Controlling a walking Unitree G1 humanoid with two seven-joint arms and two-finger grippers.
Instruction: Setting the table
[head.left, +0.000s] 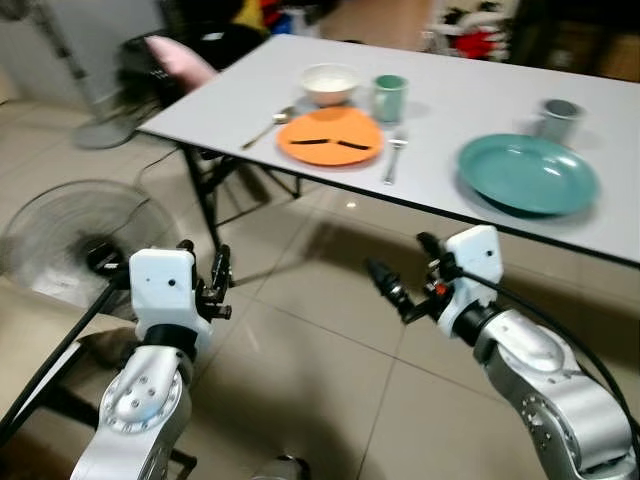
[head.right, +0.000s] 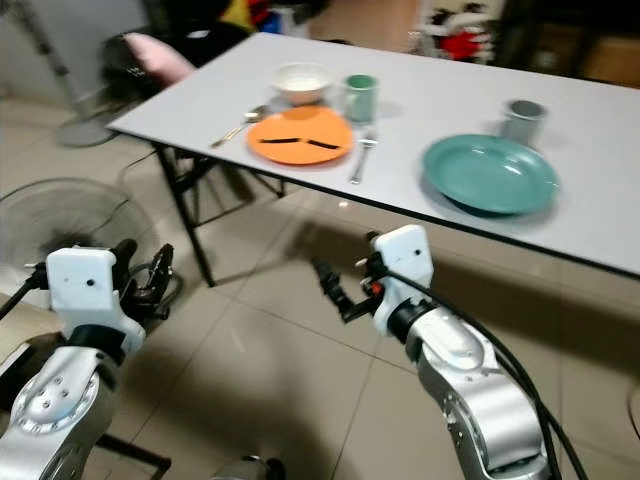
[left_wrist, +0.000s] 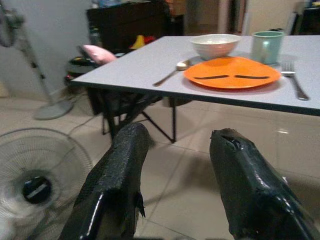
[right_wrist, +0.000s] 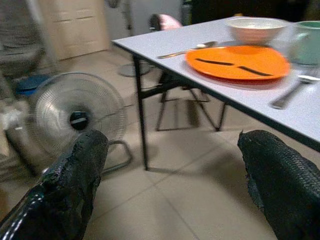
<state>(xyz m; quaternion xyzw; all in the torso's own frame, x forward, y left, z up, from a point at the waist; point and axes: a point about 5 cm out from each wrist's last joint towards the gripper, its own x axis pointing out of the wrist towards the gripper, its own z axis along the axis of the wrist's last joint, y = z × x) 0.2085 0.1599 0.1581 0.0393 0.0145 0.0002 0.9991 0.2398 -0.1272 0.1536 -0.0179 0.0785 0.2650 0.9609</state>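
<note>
Left eye view: orange plate (head.left: 330, 136) beyond right tool (head.left: 408, 278).

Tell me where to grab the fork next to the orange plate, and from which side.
Grip the fork at the middle of its handle, coming down from above with the fingers across it. It lies flat on the table, handle toward the near edge, close beside the orange plate, so a side approach looks cramped.

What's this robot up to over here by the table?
It's setting the table. One place is laid: an orange plate with a fork, spoon, bowl and green cup. A teal plate and grey cup sit further along. Both the left gripper and right gripper hang open, holding nothing.
</note>
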